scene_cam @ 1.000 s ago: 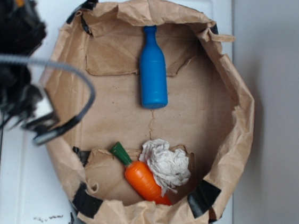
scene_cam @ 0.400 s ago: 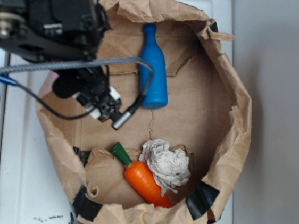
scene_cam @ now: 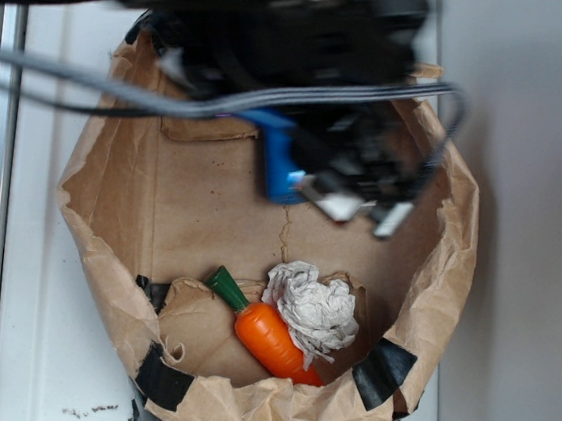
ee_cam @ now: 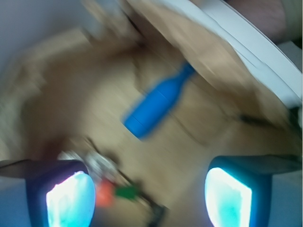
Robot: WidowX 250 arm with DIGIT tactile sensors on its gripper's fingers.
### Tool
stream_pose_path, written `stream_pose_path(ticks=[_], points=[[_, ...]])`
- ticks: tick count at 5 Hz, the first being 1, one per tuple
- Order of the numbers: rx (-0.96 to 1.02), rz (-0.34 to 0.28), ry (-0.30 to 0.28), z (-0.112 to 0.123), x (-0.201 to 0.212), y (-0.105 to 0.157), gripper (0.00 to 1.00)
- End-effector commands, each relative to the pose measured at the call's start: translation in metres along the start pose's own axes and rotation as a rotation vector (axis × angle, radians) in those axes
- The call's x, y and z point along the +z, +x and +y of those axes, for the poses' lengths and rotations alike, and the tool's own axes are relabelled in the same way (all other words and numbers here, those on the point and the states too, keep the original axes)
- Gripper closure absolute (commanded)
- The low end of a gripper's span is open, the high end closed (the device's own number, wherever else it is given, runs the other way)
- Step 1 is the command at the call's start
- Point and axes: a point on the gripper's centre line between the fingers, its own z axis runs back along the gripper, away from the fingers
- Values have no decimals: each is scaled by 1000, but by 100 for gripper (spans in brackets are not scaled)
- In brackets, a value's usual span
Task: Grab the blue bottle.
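Note:
The blue bottle point(scene_cam: 279, 166) lies on the brown paper floor of the bag, and most of it is hidden under my arm in the exterior view. In the wrist view the blue bottle point(ee_cam: 158, 101) shows whole but blurred. It lies at a slant, neck toward the upper right, ahead of and well clear of my fingers. My gripper point(scene_cam: 361, 211) hangs over the bottle's right side, blurred by motion. The gripper point(ee_cam: 149, 198) is open, its two cyan pads point(ee_cam: 71, 198) wide apart with nothing between them.
A crumpled brown paper bag wall point(scene_cam: 453, 249) rings the work area, patched with black tape point(scene_cam: 382, 370). An orange carrot point(scene_cam: 268, 335) with a green top and a crumpled white paper wad point(scene_cam: 313, 306) lie at the near side. The robot's cable point(scene_cam: 102, 96) crosses the bag's far side.
My arm has swept from the bag's left side rightward and now covers the bottle's area. The bottle, carrot and paper wad have not moved.

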Motion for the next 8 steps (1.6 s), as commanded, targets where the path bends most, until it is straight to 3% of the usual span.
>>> stream_pose_path(ticks=[1,2,3,4,6,8], points=[[30,-107,-67,-29,-34,37,0],[-18,-176,-79,-17,-55,25,0],[-75,-178,-141,-8,-36,19,0],[-76,-148,-149,-10,-29,27,0],[-85,-170,-86,-10,-58,26,0],[-94,-233,-55,-7,-103,16,0]])
